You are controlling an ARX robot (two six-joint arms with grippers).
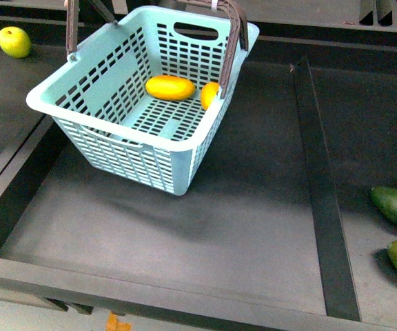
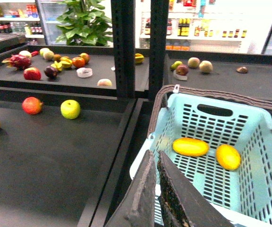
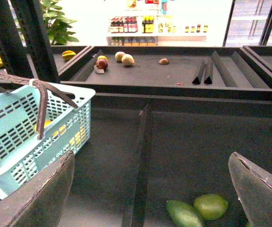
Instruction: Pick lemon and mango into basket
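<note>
On the dark shelf's middle bay sits the basket [image 1: 126, 148], angled, its two brown handles raised, so the open top stays clear for dropping fruit in; on its slotted floor lies the mango [image 1: 170, 87], and just beside it, toward the basket's right side, a second orange-yellow fruit [image 1: 209, 94], partly hidden behind a handle in the front view; whether that one is the lemon cannot be told. A yellow-green round fruit [image 1: 14, 41] rests in the bay to the left, well apart from the basket; it looks like a green apple, not the lemon. Left gripper [image 2: 156, 163] hangs back in front of the basket, fingers pressed together, holding nothing. Right gripper [image 3: 150, 189] has fingers spread wide and empty, above green fruits [image 3: 195, 210] that are no part of the task.
</note>
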